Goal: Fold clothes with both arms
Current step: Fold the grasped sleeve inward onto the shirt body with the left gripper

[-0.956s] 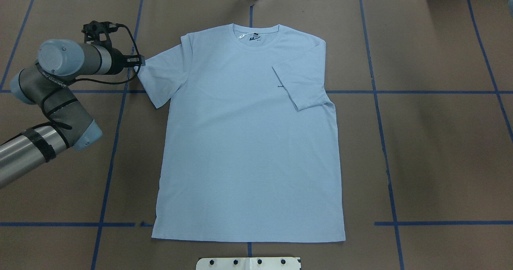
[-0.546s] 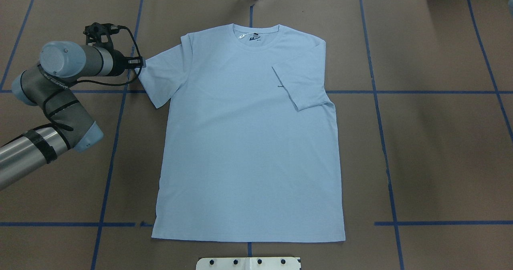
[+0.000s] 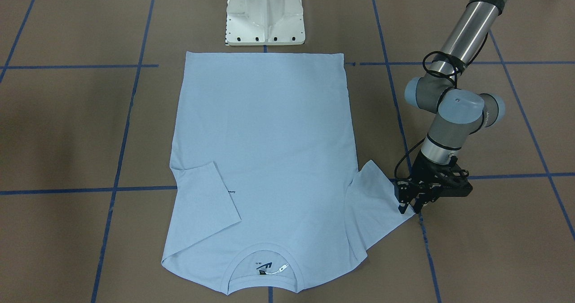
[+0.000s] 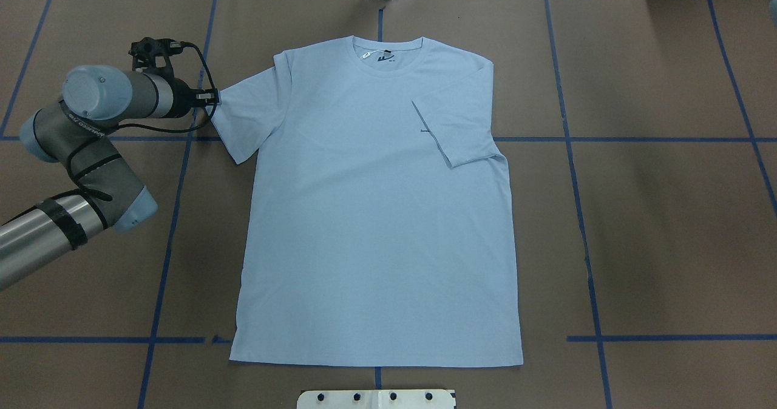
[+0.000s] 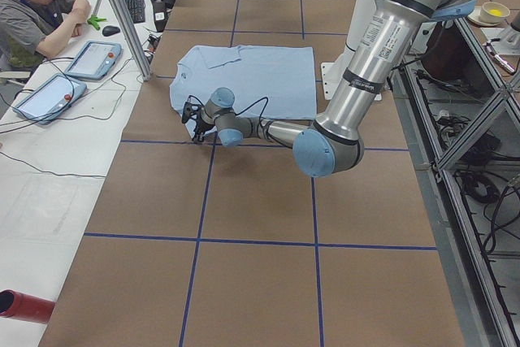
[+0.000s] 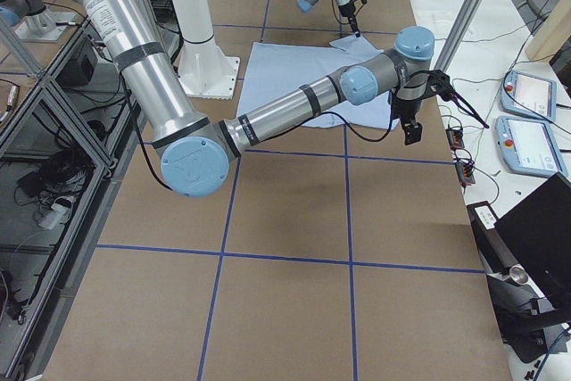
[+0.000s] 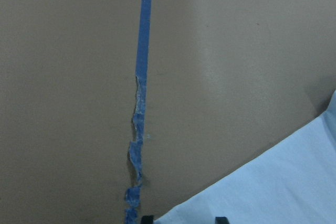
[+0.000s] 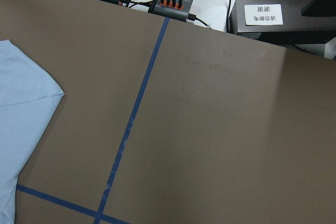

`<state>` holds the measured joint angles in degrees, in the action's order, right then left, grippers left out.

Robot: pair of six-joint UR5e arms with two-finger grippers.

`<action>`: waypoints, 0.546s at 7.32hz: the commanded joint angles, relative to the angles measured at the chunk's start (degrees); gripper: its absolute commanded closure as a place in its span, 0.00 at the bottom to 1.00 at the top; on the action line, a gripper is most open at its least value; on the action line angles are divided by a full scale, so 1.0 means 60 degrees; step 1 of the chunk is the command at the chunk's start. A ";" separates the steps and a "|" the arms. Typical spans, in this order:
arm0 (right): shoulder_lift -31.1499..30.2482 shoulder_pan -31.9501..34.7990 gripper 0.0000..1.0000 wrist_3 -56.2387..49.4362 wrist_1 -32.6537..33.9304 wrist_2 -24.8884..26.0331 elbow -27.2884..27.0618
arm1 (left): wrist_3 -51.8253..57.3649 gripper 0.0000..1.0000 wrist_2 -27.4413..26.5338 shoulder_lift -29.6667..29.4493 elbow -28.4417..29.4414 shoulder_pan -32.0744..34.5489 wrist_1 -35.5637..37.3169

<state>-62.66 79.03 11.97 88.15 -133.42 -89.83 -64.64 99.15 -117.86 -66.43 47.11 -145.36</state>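
Closing well here means that the left gripper (image 3: 409, 205), its jaws slightly apart around the hem of the left sleeve (image 4: 243, 118), takes both cloth layers at the corner, then lifts low and carries them inward, I think. The light blue T-shirt (image 4: 376, 227) lies flat and smooth on the brown table (image 4: 655, 227), with the right sleeve (image 4: 458, 124) folded over the chest. For the right gripper (image 6: 411, 128), further off, I cannot tell the opening.

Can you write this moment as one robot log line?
T-shirt: flat on table | right-side sleeve: folded in | left-side sleeve: spread | left gripper: open at its edge | right gripper: unclear
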 commanded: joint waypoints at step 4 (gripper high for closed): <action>0.0000 -0.0017 0.00 0.0070 -0.0014 0.0000 -0.0013 | -0.0153 1.00 -0.0017 -0.0204 -0.0673 -0.0001 0.0261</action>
<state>-62.66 78.96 12.28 88.14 -133.42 -89.90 -65.10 99.05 -118.63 -68.44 47.11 -144.72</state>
